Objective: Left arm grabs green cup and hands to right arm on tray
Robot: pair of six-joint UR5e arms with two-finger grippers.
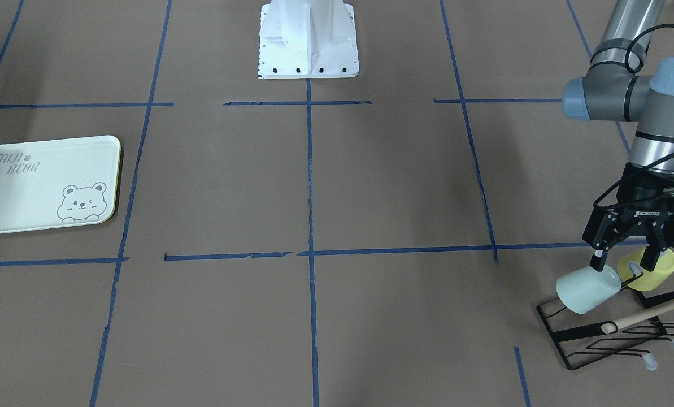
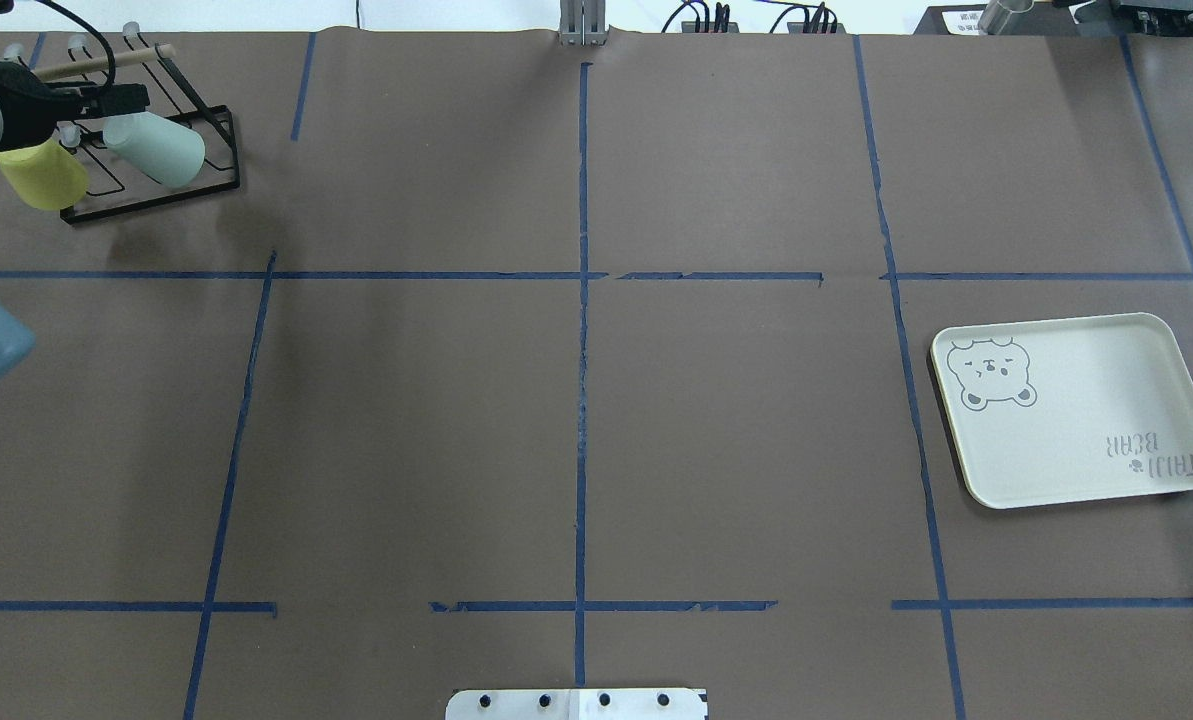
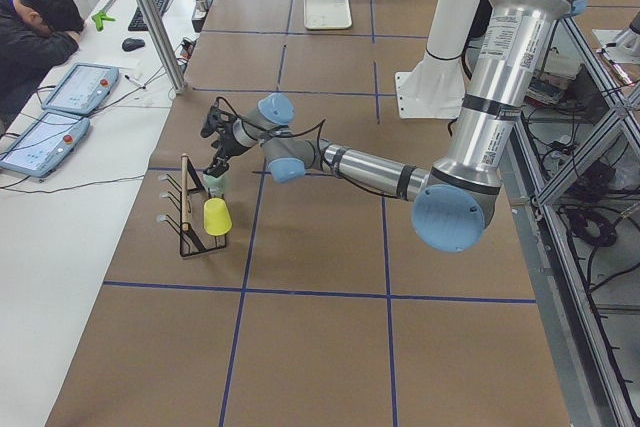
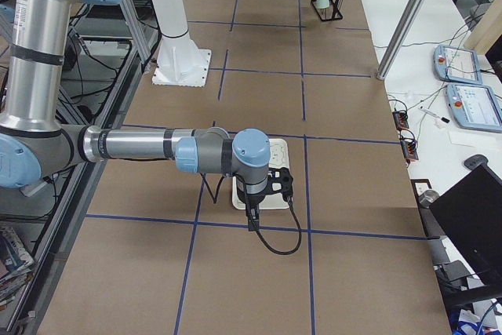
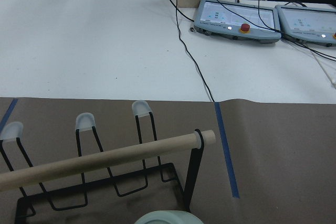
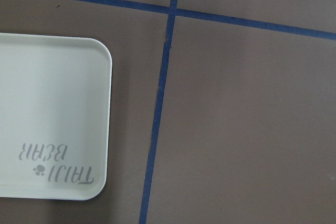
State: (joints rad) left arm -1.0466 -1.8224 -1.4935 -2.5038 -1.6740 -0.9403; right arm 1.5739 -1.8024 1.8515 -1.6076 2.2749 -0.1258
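Observation:
The green cup [image 1: 588, 289] rests tilted on a black wire rack [image 1: 608, 339], its base toward the yellow cup [image 1: 656, 271]. My left gripper [image 1: 622, 268] hangs open just above the green cup's base end. One finger is against the cup's top side and the other is in front of the yellow cup. In the overhead view the green cup [image 2: 156, 148] sits at the far left. Its base shows at the bottom of the left wrist view [image 5: 168, 217]. The tray [image 2: 1086, 420] lies bare on the right. My right gripper [image 4: 271, 182] hovers over it; it is open.
The rack carries a wooden dowel [image 5: 105, 161] and several capped pegs. Blue tape lines cross the brown table. The robot's white base [image 1: 308, 39] stands at the table's middle edge. An operator [image 3: 40, 32] sits at the white side table with control pads.

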